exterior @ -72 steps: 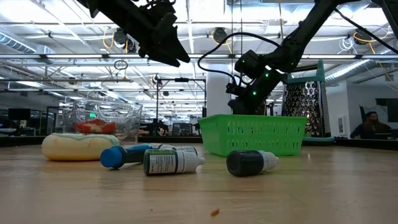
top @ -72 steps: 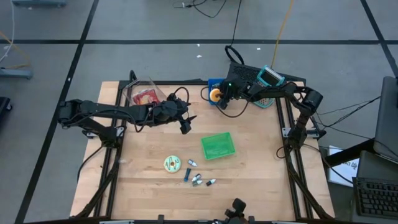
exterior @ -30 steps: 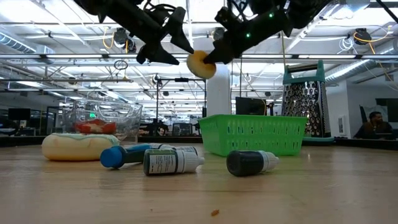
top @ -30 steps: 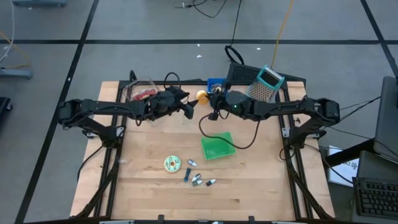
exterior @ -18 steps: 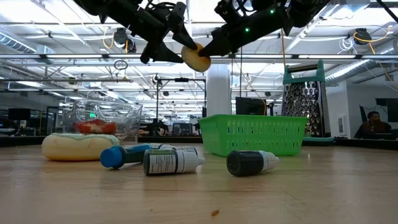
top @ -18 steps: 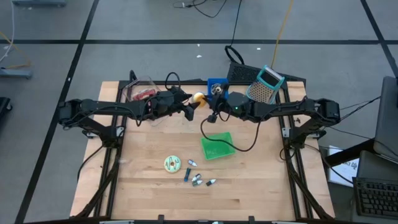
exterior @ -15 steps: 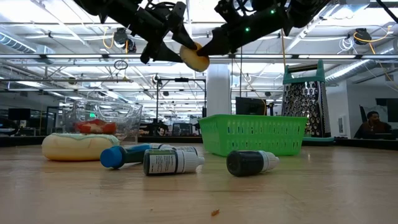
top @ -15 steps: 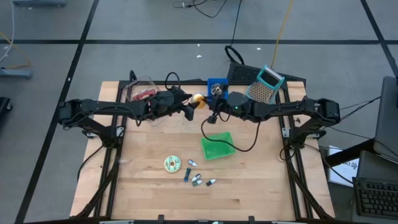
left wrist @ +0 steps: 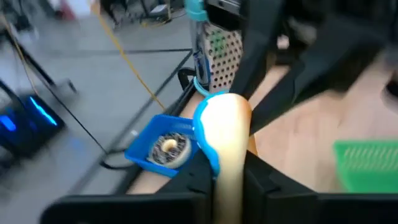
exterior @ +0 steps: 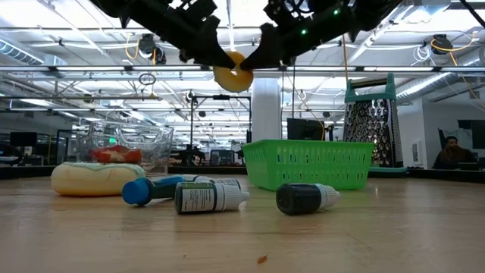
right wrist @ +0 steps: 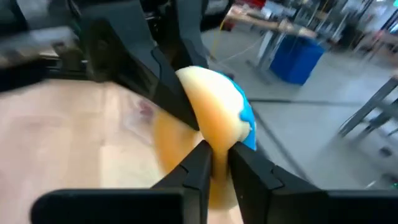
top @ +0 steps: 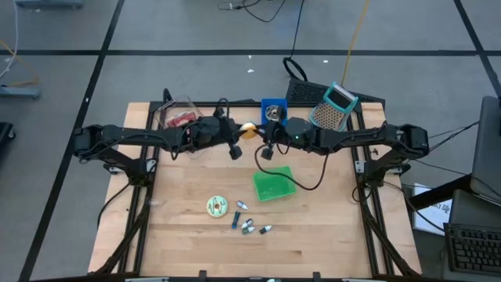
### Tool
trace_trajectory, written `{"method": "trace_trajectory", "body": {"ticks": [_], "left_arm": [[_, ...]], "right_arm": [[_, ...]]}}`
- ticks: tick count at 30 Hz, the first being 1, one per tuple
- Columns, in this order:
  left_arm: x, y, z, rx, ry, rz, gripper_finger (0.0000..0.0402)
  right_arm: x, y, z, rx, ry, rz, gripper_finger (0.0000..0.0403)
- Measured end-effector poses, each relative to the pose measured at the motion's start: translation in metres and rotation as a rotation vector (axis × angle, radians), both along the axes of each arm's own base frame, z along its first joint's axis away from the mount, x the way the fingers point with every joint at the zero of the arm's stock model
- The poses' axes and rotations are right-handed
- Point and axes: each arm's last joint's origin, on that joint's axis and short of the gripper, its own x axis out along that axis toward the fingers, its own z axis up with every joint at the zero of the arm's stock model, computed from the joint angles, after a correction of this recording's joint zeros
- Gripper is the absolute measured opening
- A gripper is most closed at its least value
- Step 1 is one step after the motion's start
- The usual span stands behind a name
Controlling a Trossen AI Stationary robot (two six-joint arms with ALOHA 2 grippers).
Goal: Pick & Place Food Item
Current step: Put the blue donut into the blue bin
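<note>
Starting at the desk's (top: 180, 235) left edge, you have bare wood along the whole left side, from the near left corner up to the glass bowl (top: 177, 115) of red food, which sits at the far left corner. The left arm reaches in from the left edge, across the far half, above the surface.

The left gripper (left wrist: 227, 182) hangs high over the desk's far middle. Its fingers (left wrist: 198, 180) are pressed in on the blue-iced donut (exterior: 233, 77), pinching it from both sides. The donut is in the air there, well above the wood and touching nothing on the desk.

The right gripper (right wrist: 214, 157) meets it from the other side. Its fingers (right wrist: 196, 167) also sit tight against the donut, with only a narrow gap for it between them, so both grippers have a grip on the same donut.

Below and toward the near edge lie a green-frosted donut (top: 217, 206) and a cluster of small bottles (top: 247, 225). The green basket (top: 274, 184) is just right of them, near the desk's centre.

At the far edge, a blue tray (top: 272, 105) carrying another donut stands just beyond the grippers, and a grater (top: 335, 103) stands further right, by the far right corner.

The right side, down to the near right corner, is open wood, and the strip along the near edge is too.
</note>
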Motion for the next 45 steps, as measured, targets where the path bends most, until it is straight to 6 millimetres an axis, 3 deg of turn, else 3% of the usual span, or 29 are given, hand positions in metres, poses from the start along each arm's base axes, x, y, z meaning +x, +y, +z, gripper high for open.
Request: {"method": "trace_trajectory", "body": {"ticks": [4,8,12,16,23,29,35,41,45], "left_arm": [[-0.001,-0.005,-0.002,0.201,0.127,-0.019,0.0010],[-0.002,-0.008,-0.003,0.410,0.269,-0.038,0.0031],[-0.002,-0.020,-0.009,0.661,0.454,-0.231,0.0059],[0.000,-0.038,-0.010,0.867,0.542,-0.394,0.0052],[0.002,-0.072,-0.004,1.122,0.554,-0.485,0.0010],[0.002,-0.097,0.008,1.319,0.546,-0.418,0.0030],[0.003,-0.108,0.017,1.389,0.444,-0.433,0.0039],[0.004,-0.105,0.016,1.341,0.428,-0.436,0.0012],[0.004,-0.103,0.016,1.322,0.405,-0.450,0.0017]], "right_arm": [[-0.010,0.003,0.005,0.112,0.022,-0.023,0.0086],[-0.025,0.008,0.013,0.211,0.047,-0.051,0.0119],[-0.037,0.011,0.010,0.295,0.042,-0.061,0.0138],[-0.043,0.002,-0.003,0.411,-0.011,-0.039,0.0145],[-0.052,-0.023,-0.028,0.783,-0.232,0.214,0.0171],[-0.057,-0.035,-0.038,1.011,-0.407,0.472,0.0209],[-0.048,-0.031,-0.043,1.135,-0.396,0.593,0.0236],[-0.039,-0.018,-0.034,1.110,-0.403,0.669,0.0234],[-0.034,-0.011,-0.027,1.084,-0.398,0.724,0.0228]]}}
